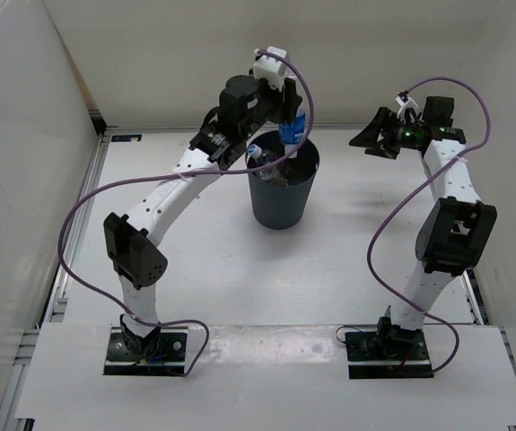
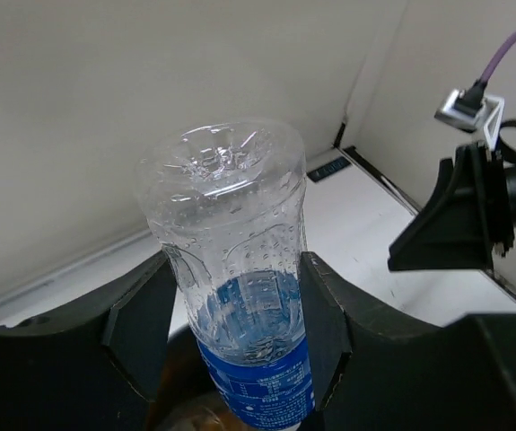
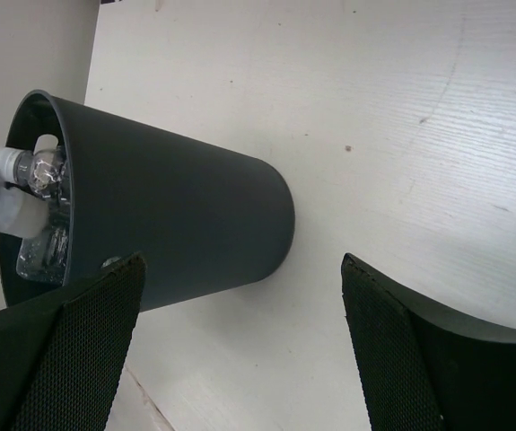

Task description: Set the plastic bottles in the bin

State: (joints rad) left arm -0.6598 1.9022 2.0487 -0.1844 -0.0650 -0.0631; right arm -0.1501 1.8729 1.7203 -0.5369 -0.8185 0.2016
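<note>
Release step: blue-label bottle over the bin.
Left gripper clamps the bottle and should open next; right gripper hangs wide, empty.

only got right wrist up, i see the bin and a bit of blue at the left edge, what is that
observer: That is the blue-label bottle, clamped in the left end effector. Its dimpled base faces the left wrist camera.
operator: is it over the bin yet
observer: Yes. In the top view it hangs over the far rim of the bin.
operator: and where's my right arm sitting
observer: The right end effector is off to the bin's right, apart from it, with its fingers aimed toward the bin.
</note>
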